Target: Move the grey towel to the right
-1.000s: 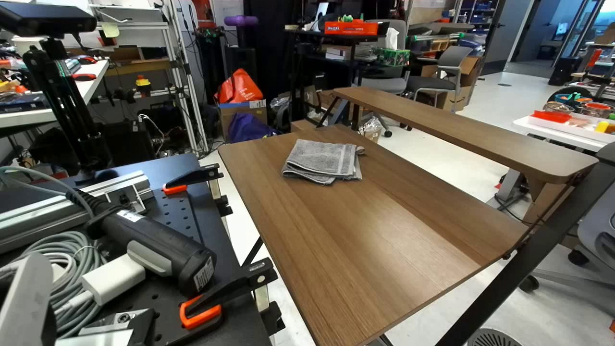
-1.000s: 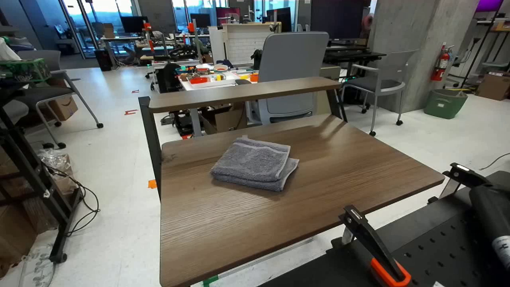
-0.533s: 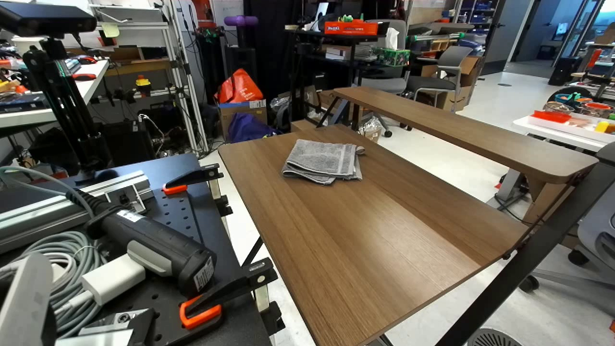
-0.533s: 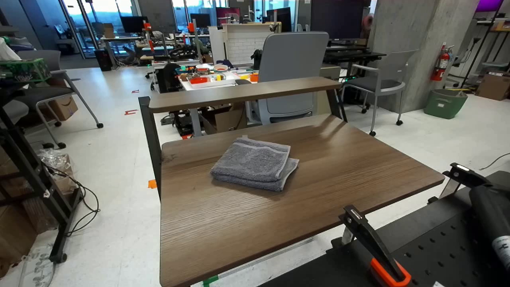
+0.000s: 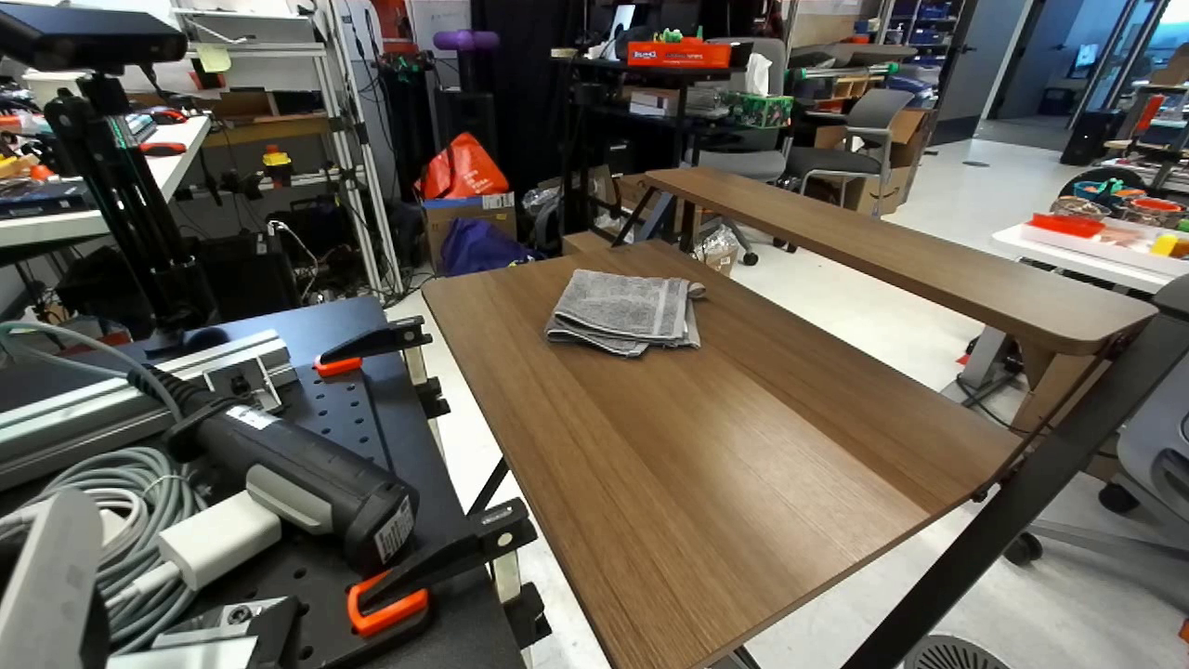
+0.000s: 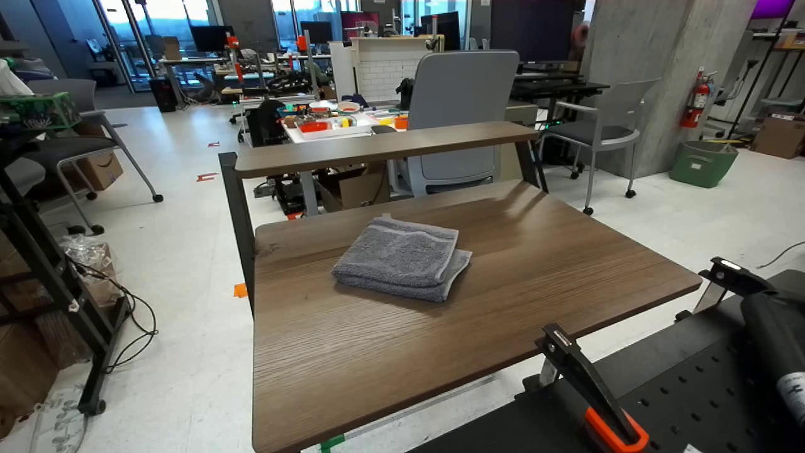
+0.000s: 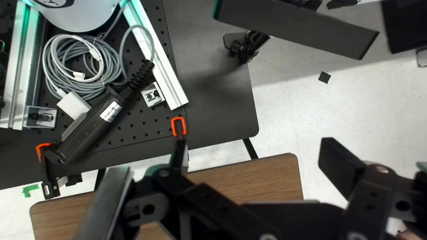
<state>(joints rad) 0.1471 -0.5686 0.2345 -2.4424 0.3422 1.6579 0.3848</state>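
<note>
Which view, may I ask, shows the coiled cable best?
The wrist view, which shows the coiled cable from above, its loops unblocked. In an exterior view, a pale grey block partly hides it; elsewhere it's unseen.

In the wrist view the gripper is black with screws, its pads grey at eight o'clock, black at four; the white base curves at ten.

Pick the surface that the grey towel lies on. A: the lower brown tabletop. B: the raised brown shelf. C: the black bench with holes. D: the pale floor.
A, since both exterior views show the folded grey towel resting on the lower brown tabletop.
</note>
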